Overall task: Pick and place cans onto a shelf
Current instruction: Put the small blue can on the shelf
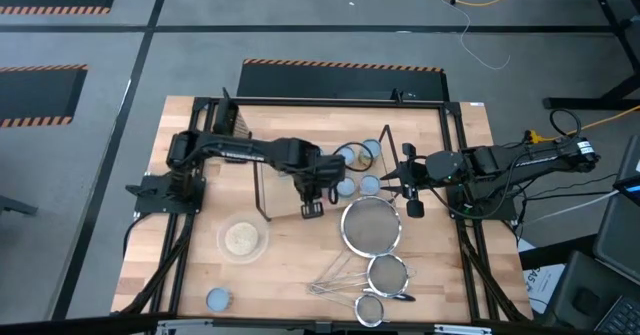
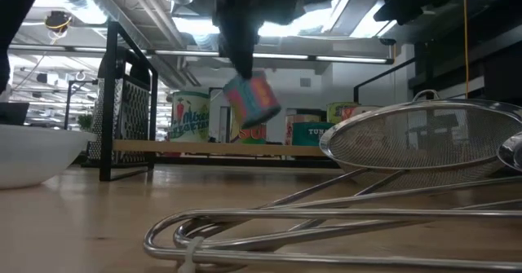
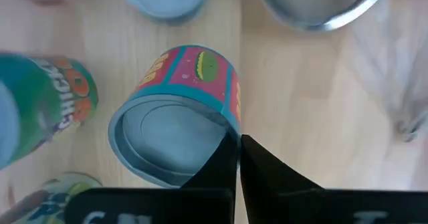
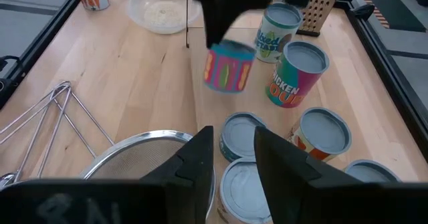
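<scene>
My left gripper (image 1: pixel 318 197) is shut on a can with a pink and teal label (image 3: pixel 180 117), held above the shelf (image 2: pixel 179 147). The can also shows in the low view (image 2: pixel 253 102) and the right wrist view (image 4: pixel 229 67). Several other cans (image 4: pixel 297 73) stand on their bases on the shelf board. One more can (image 1: pixel 218 298) stands near the table's near left corner. My right gripper (image 4: pixel 234 158) is open and empty, hovering over the cans at the shelf's right end (image 1: pixel 408 185). My left gripper pinches the rim of the can's top (image 3: pixel 227 138) between its two fingers, at one spot on the edge. The fingers come from above, pointing down. The can hangs tilted below them (image 2: pixel 253 102), lifted clear of the shelf.
A clear bowl of grains (image 1: pixel 242 238) sits near the left. Three wire strainers (image 1: pixel 372 225) lie at the near right, handles toward the left. A dark box grater (image 1: pixel 235 125) stands at the shelf's far left. Black wire frames (image 2: pixel 110 102) rise at the shelf's ends.
</scene>
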